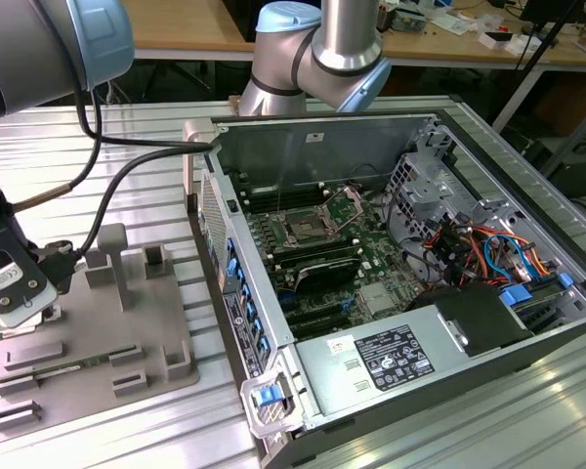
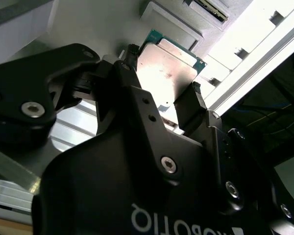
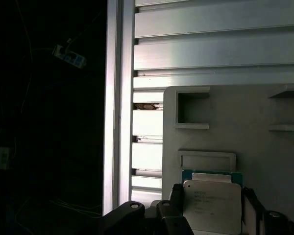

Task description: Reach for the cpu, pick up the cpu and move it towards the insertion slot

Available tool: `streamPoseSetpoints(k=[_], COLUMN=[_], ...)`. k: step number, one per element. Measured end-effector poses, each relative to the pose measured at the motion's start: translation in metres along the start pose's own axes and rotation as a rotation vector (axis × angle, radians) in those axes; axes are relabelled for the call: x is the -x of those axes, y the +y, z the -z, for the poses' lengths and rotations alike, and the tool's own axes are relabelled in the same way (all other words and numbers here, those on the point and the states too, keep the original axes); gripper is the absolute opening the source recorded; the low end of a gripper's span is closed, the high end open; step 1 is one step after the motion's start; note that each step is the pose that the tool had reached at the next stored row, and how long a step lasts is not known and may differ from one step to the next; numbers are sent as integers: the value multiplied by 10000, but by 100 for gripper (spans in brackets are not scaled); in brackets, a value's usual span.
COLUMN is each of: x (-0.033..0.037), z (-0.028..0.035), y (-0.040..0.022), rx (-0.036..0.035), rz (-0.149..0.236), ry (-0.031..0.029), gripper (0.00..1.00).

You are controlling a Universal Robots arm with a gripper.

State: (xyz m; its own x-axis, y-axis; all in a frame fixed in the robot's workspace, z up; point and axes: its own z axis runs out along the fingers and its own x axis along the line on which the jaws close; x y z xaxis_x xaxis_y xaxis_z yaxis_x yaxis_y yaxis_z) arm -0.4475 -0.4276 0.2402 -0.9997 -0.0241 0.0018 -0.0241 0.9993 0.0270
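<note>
The cpu [image 2: 169, 68] is a thin square chip with a silvery top and a green rim. It sits between the two black fingers of my gripper [image 2: 161, 78], which press on its opposite edges. In the first wrist view the cpu [image 3: 213, 203] is just over the grey plastic tray [image 3: 255, 112]; I cannot tell whether it still touches it. In the exterior view my gripper [image 1: 20, 293] hangs low over the tray's [image 1: 146, 322] left end. The insertion slot [image 1: 303, 231], a square socket with its metal plate hinged up, lies on the motherboard inside the open computer case, far to the exterior view's right of the gripper.
The case's upright side wall [image 1: 230, 283] stands between the tray and the motherboard. Raised blocks [image 1: 117, 259] stick up from the tray near the gripper. Black cables [image 1: 127, 176] trail from the arm. Drive cage and coloured wires [image 1: 469, 244] fill the case's right side.
</note>
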Motion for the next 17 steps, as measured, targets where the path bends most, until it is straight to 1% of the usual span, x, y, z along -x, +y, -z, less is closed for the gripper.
streamPoseSetpoints(k=[7,8,11,14,17], x=[0,0,0,0,0], z=[65,87,109,195,231], y=[2,2,3,5,6], rx=[1,1,1,1,1], rz=[0,0,0,0,0], ry=[-3,-3,-2,-3,-1], gripper=[55,55,55,55,55])
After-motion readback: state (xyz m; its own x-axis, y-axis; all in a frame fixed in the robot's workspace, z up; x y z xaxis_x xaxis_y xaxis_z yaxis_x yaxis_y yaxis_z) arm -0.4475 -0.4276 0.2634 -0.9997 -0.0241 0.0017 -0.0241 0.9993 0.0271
